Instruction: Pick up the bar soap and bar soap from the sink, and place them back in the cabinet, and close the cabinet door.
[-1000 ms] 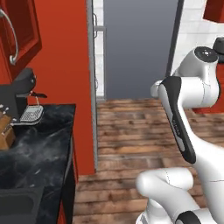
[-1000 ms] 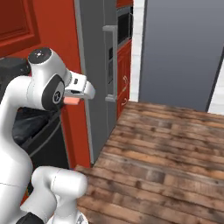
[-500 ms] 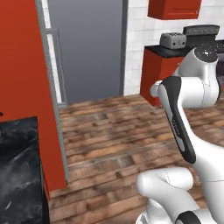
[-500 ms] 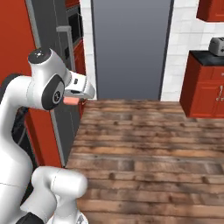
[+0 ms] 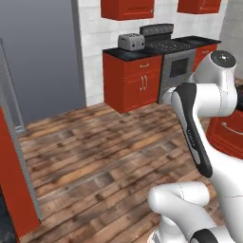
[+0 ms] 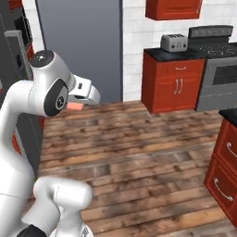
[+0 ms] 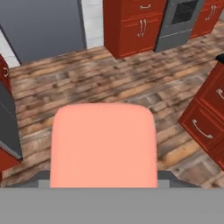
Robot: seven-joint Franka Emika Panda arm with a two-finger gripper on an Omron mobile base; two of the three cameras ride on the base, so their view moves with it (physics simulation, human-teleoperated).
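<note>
Pink bar soap (image 7: 103, 145) clenched in end effector (image 6: 76, 106) per hand view; right base view adds toaster (image 6: 174, 42).

Salmon-pink bar soap (image 7: 103, 145) just ahead of the fingers. Beyond it: brown plank-patterned wood floor (image 7: 109, 83), red base cabinets (image 7: 131, 24), grey wall panel (image 7: 41, 24), white brick wall (image 6: 134, 41).

The arm (image 5: 209, 118) was glossy white, built of rounded, bulbous links with dark grey joint caps and a long dark band along one link. Behind the claw, its white wrist housing (image 6: 85, 91) carried small dark marks.
</note>
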